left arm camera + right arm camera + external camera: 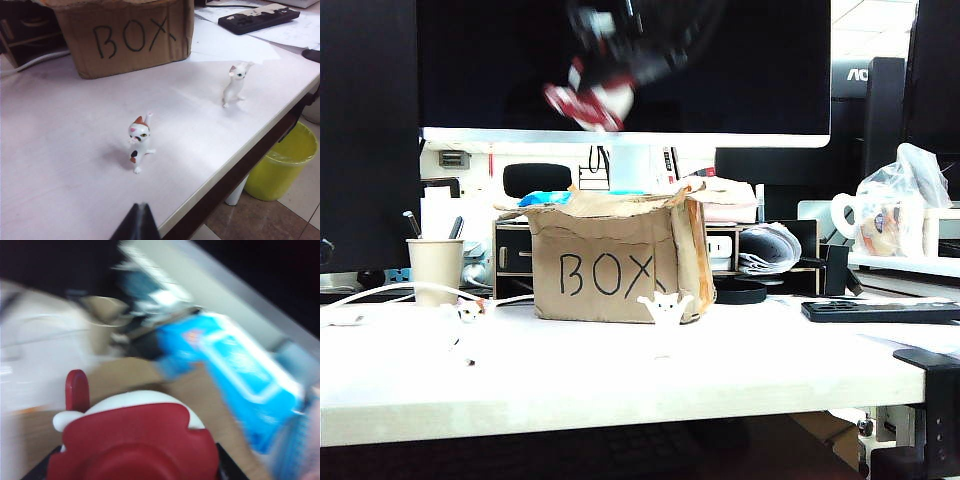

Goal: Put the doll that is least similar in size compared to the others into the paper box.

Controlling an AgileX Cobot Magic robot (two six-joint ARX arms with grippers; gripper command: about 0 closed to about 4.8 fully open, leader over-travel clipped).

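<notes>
Gripping the doll (592, 100) between its jaws, the right gripper (605, 60) hung high above the paper box (610, 262), the opening directly below; the left gripper (137, 222), state unclear, waited low over the table (75, 190).

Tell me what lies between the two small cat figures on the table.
Nothing: the left wrist view shows only bare white table between the spotted cat figure and the white cat figure.

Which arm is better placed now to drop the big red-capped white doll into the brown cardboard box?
The right. Its claw holds the red-capped white doll above the brown cardboard box; the left claw sits low over the table, apparently empty.
</notes>
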